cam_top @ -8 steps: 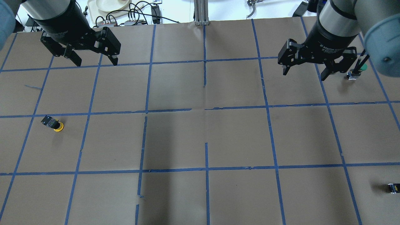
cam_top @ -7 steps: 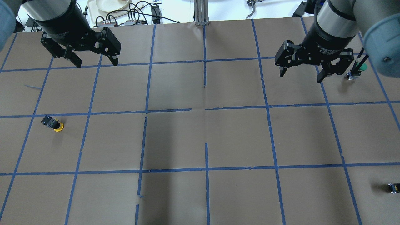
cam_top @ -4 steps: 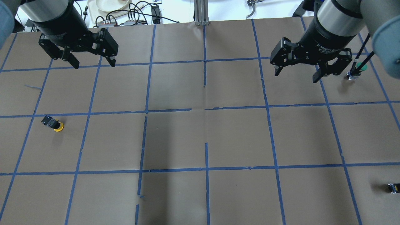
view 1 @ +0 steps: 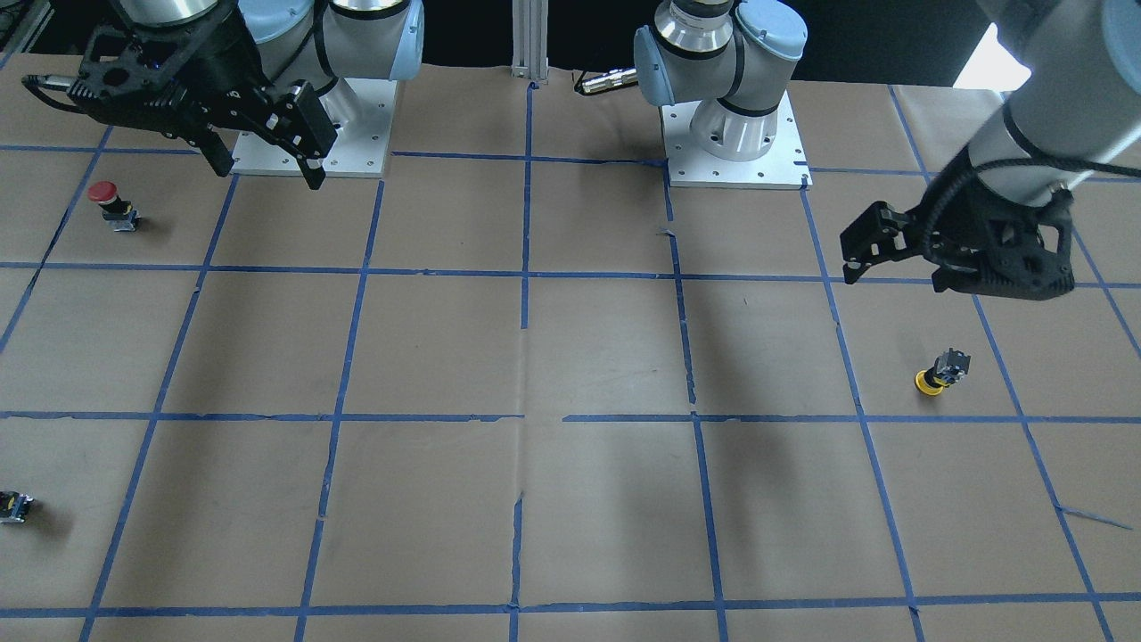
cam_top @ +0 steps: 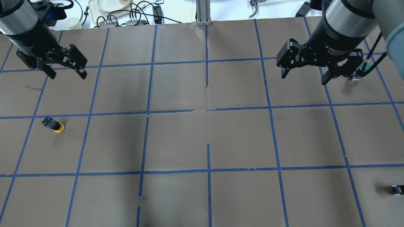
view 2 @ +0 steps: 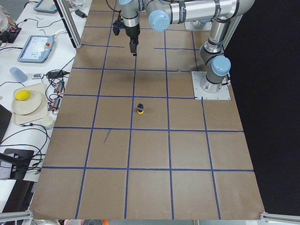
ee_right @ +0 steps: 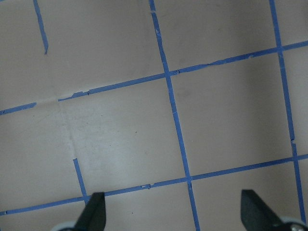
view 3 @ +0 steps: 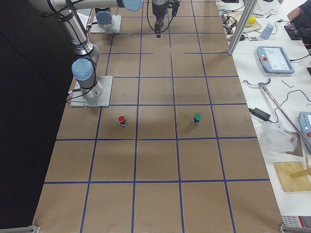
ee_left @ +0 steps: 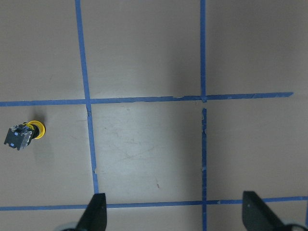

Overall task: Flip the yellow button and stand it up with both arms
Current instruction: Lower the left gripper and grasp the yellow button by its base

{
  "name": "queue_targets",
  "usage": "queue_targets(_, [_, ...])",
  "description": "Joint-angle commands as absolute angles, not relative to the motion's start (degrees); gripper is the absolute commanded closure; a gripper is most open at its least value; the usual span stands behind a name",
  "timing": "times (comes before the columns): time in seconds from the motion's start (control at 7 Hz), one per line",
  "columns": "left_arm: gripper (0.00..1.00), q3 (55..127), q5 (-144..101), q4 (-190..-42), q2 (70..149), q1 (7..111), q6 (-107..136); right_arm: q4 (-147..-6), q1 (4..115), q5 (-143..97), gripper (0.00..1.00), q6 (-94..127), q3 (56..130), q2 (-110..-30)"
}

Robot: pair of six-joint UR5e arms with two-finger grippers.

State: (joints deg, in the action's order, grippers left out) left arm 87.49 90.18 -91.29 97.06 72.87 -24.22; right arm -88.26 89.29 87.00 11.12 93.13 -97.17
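The yellow button (cam_top: 55, 125) rests on the brown paper at the table's left side, its yellow cap on the table and its black body and contact base raised. It also shows in the front view (view 1: 939, 373), the left side view (view 2: 140, 109) and the left wrist view (ee_left: 24, 134). My left gripper (cam_top: 68, 75) is open and empty, raised above the table, about as far from me as the button and a little to its right; it shows in the front view (view 1: 891, 278) too. My right gripper (cam_top: 304, 78) is open and empty, high over the far right; it shows in the front view (view 1: 267, 176).
A red-capped button (view 1: 107, 201) and a green-capped button (view 3: 197, 118) stand on the right side; the green one is partly behind my right gripper. The red one's black base shows near the right edge. Cables and a tray (cam_top: 110, 8) lie beyond the far edge.
My left gripper has moved left and a little lower, toward the yellow button's column. My right gripper has shifted only slightly. Both stay open. The button has not moved.
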Motion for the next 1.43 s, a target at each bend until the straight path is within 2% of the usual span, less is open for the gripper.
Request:
queue_targets(0.0, [0.02,89.99,90.26,-84.15,103.24,64.02,-41.07,-87.37,89.21,87.36,0.0,11.07,93.34,-97.73])
queue_targets(0.29, [0.02,94.9,90.35,-76.7,105.28,58.99,-53.82,-85.6,88.42,87.54,0.0,10.46,93.86,-97.38])
queue_targets(0.57, [0.02,104.1,90.61,-58.54,106.69,57.05,-64.99,-85.26,88.24,87.63,0.0,10.46,93.96,-97.56])
queue_targets(0.71, [0.02,108.85,90.44,-54.97,106.44,55.65,-66.08,-85.17,88.24,87.54,0.0,10.37,93.96,-97.47])
queue_targets(1.0, [0.02,111.62,90.61,-50.11,107.66,52.92,-67.85,-84.29,88.24,87.45,0.0,10.37,93.61,-97.38])
queue_targets(1.29, [0.2,111.45,90.53,-50.71,107.58,52.65,-68.03,-84.64,88.33,88.85,0.0,10.55,93.16,-96.86])
